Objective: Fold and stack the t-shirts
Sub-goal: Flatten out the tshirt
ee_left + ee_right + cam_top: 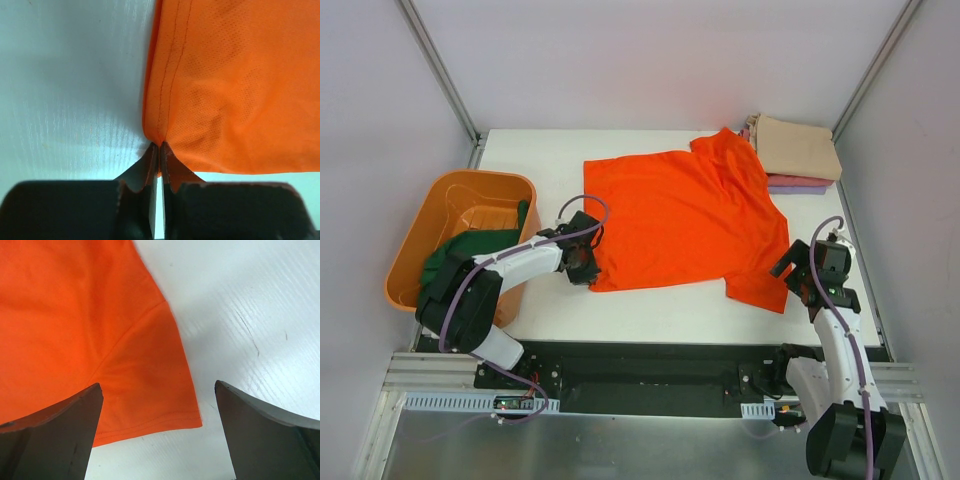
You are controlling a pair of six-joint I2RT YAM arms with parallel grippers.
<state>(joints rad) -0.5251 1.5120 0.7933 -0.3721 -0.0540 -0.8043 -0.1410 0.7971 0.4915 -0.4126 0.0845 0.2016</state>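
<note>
A bright orange t-shirt (685,215) lies spread on the white table. My left gripper (586,262) is shut on its near left hem corner; the left wrist view shows the pinched hem (161,142) and the gripper (160,150). My right gripper (798,268) is open just above the near right sleeve (150,390), its fingertips (85,405) straddling the sleeve's corner. A folded tan shirt (798,147) lies on pink-red (788,181) and lavender (810,188) shirts at the back right. A dark green shirt (455,255) hangs in the tub.
A rigid orange plastic tub (455,235) stands on the table's left end, beside my left arm. Grey walls and metal posts enclose the table at the back and sides. The black base rail runs along the near edge.
</note>
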